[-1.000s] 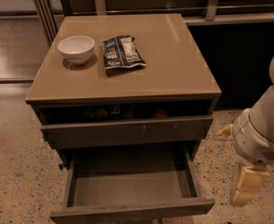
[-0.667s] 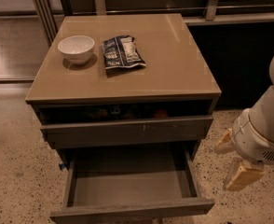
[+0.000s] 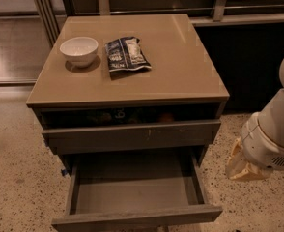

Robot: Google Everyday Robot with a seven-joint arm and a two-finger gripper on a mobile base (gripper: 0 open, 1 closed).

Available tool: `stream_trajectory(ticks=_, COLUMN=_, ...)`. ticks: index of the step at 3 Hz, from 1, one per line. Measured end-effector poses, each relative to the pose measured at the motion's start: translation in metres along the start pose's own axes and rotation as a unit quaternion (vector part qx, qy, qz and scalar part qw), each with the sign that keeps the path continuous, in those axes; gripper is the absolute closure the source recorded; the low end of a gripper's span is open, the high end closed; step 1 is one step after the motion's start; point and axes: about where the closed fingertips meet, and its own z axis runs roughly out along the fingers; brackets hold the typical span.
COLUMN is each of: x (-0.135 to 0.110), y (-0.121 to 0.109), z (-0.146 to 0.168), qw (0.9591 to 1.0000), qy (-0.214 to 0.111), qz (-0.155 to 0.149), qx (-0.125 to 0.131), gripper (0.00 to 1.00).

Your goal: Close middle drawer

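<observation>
View of the cabinet [image 3: 180, 66] from above and in front, with my claw [image 3: 242, 162] at the right. The middle drawer [image 3: 134, 190] stands pulled far out over the speckled floor [image 3: 16, 178], its grey floor bare and its plain front board nearest the camera, exactly as it stood a second ago: it has not moved. What has changed is on my side only. A second ago the pale tip of my claw hung lower, level with the drawer's front right corner; the claw has since closed, and now sits tucked under my white wrist housing, beside the drawer's right wall and clear of it, touching nothing. I read this as my claw shutting, not a push: the closing stroke has not begun, and the whole travel is left to do. Next I would need to come round to the front board and press it toward the cabinet. Above, the upper drawer front [image 3: 149, 132], marked by a small pale scratch, stands slightly ajar. The white bowl [image 3: 78, 50] sits near the cabinet top's back left corner, the snack bag [image 3: 127, 54] just beside it.
</observation>
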Motion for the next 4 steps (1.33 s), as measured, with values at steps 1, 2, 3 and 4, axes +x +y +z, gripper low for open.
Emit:
stream_trajectory(ticks=1, x=0.000, y=0.000, z=0.000, qw=1.0000, qy=0.000, qz=0.000, qx=0.000, gripper=1.00)
stream_trajectory(ticks=2, x=0.001, y=0.005, z=0.017, qw=0.9999, qy=-0.001, qz=-0.002, qx=-0.013, gripper=1.00)
stream_trajectory(ticks=3, x=0.003, y=0.012, z=0.043, qw=0.9994, qy=0.001, qz=-0.002, qx=-0.035, gripper=1.00)
stream_trajectory(ticks=4, x=0.009, y=0.024, z=0.075, qw=0.9978, qy=0.004, qz=-0.002, qx=-0.066, gripper=1.00)
